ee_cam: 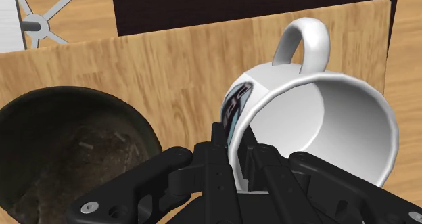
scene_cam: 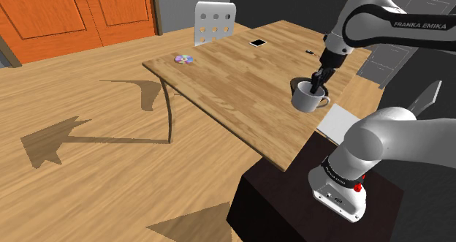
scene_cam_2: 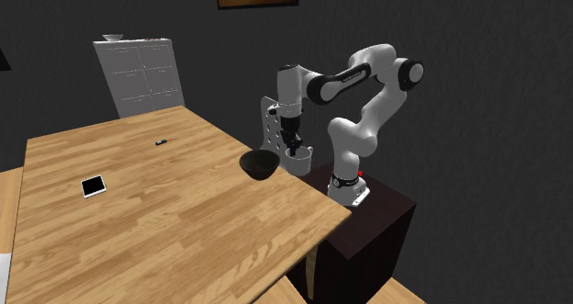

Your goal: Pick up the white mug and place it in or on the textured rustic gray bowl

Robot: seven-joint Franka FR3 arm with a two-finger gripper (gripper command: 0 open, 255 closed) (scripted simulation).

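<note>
The white mug (scene_cam: 308, 101) stands beside the dark bowl (scene_cam: 298, 82) near the table edge closest to the stand. My gripper (scene_cam: 318, 85) comes down from above and is shut on the mug's rim. In the wrist view the fingers (ee_cam: 220, 163) clasp the mug wall (ee_cam: 323, 124), one inside and one outside, with the handle pointing away from them. There the mug looks tilted, and the rough dark bowl (ee_cam: 64, 151) lies close beside it. In the second exterior view the mug (scene_cam_2: 300, 158) is just right of the bowl (scene_cam_2: 260, 164). I cannot tell whether the mug touches the table.
On the wooden table (scene_cam: 219, 87) lie a small tablet (scene_cam: 258, 42), a pen-like item (scene_cam: 310, 53) and a small coloured object (scene_cam: 183, 59), all far from the mug. A white chair (scene_cam: 214, 21) stands behind the table. The dark stand (scene_cam: 292, 204) is next to the table edge.
</note>
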